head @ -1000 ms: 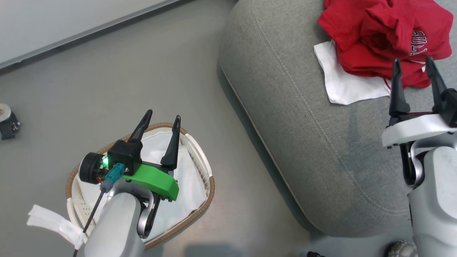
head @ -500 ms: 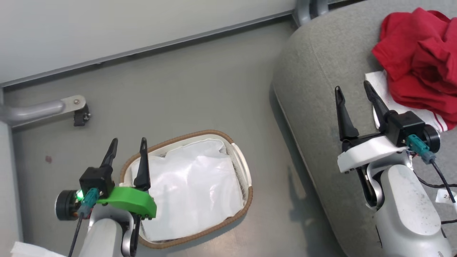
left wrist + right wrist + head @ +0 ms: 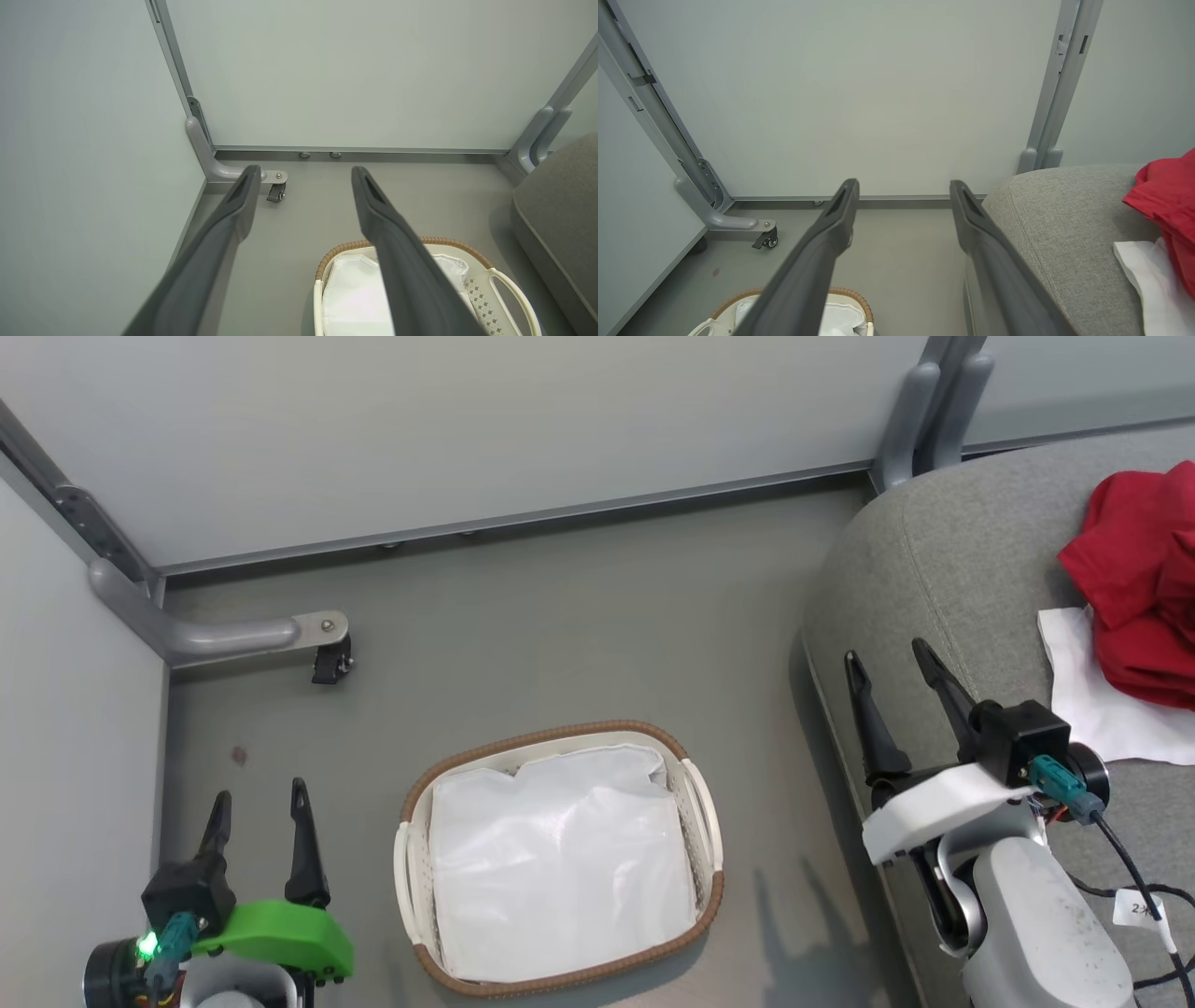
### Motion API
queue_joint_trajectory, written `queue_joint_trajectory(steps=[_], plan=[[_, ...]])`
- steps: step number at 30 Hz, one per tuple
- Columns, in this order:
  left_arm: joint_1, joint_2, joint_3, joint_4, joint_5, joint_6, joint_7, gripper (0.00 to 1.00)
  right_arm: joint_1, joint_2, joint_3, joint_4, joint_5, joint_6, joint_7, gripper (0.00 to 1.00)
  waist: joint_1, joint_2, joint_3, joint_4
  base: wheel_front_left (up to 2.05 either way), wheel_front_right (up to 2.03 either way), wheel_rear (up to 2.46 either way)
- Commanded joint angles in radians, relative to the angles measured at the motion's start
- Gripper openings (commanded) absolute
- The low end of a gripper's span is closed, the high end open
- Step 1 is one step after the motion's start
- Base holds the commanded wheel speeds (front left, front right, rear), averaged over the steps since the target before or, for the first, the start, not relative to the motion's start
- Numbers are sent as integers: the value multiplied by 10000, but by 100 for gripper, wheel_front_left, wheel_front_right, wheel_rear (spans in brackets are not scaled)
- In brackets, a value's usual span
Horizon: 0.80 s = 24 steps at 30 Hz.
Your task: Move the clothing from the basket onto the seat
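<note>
**Basket down to its liner, both grippers free: what could go wrong from here**

The basket (image 3: pixel 551 735) stands on the floor (image 3: pixel 560 635) and holds nothing but its white liner (image 3: pixel 560 868); no red fabric shows inside it. The clothing (image 3: pixel 1134 588) lies in a red heap on the seat (image 3: pixel 943 579), well to the right of the basket and back from the seat's rounded edge. A piece of white fabric (image 3: pixel 1102 719) spreads out under the heap on the side facing the basket. The heap runs off the picture's edge, so its full extent cannot be told. The left gripper (image 3: pixel 260 793) hangs to the left of the basket with its fingers spread wide and nothing between them. The right gripper (image 3: pixel 885 651) hangs to the right of the basket, over the near edge of the seat, equally wide and empty.

The transfer looks complete, so the hazards are those of disturbance.

- (a) Another reach into the basket would meet only the liner. A close there would lift the liner, or the light basket with it.
- (b) If the right arm swung away from the basket, it could catch the white fabric and drag the heap toward the seat's edge.
- (c) The loose cable (image 3: pixel 1125 854) at the right wrist trails over the seat and could snag on the fabric.
- (d) If the left arm swung toward the basket, it could knock the rim and shove the basket along the floor.
</note>
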<state>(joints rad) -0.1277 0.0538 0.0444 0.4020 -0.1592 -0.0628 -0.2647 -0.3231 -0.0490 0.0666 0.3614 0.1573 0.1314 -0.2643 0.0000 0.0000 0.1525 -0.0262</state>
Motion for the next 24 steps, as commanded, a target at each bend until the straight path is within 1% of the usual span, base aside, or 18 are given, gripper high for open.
queue_joint_trajectory(steps=[1,8,13,14,17,24], plan=[[289,-3,125,32,130,-46,7,100,274,-51,-54,61,80,-14,-1,100,0,0,-311,219,0,0,0],[924,-17,399,-87,263,-193,7,100,914,-47,-106,195,208,-14,-1,100,0,0,-656,225,0,0,0],[1236,-21,279,-63,-42,-342,7,100,1255,-46,-105,178,252,-14,-1,100,0,0,-829,211,0,0,0],[1159,-27,255,-54,-59,-330,0,0,1150,2,-100,201,213,0,0,0,0,0,-814,212,0,0,0],[1164,-80,238,209,-77,-330,16,0,1300,52,-97,436,228,0,8,0,0,0,-823,214,0,0,0],[972,-83,380,181,-1506,-366,487,0,1382,53,-300,363,1662,-1,420,0,0,0,-864,217,0,0,0]])
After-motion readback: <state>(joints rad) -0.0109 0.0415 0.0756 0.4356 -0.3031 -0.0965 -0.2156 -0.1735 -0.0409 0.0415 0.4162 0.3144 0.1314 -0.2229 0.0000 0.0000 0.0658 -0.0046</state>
